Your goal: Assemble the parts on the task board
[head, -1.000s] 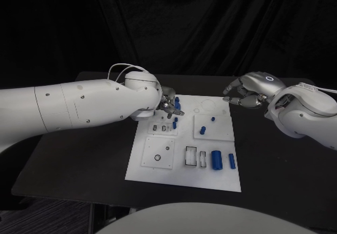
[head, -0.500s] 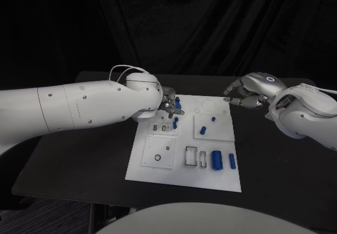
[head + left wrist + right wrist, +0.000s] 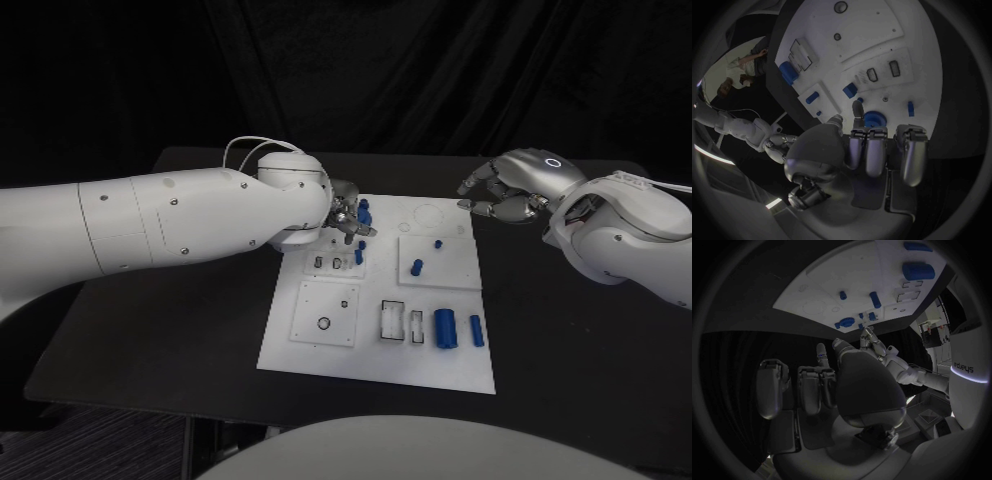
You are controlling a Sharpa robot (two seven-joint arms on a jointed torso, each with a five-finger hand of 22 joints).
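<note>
1. One white task board (image 3: 433, 360) lies in the middle of the black table (image 3: 159, 330), and two white arms reach over its far end, each ending in a silver hand.
2. In the head view about six blue parts can be counted on the board: two cylinders lying side by side near the right edge, a thick one (image 3: 446, 327) and a thin one (image 3: 477, 331); a short slanted peg (image 3: 417, 267) on the right-hand square plate; a tiny stud (image 3: 437, 243) beyond it; a small upright piece (image 3: 359, 256) on the left plate; and a piece at the far left corner (image 3: 365, 210).
3. The left hand (image 3: 343, 216) hovers over the far left corner of the board. In its wrist view the fingers (image 3: 869, 150) curl forward and a round blue part (image 3: 873, 119) shows just past their tips, lying on the board well below them.
4. That hand does not hold the round part; it is well above it.
5. The right hand (image 3: 500, 196) hangs beyond the board's far right corner, well apart from the parts, its fingers curled in with nothing seen in them.
6. The left forearm covers the board's far left edge, so any pieces under it are hidden.
</note>
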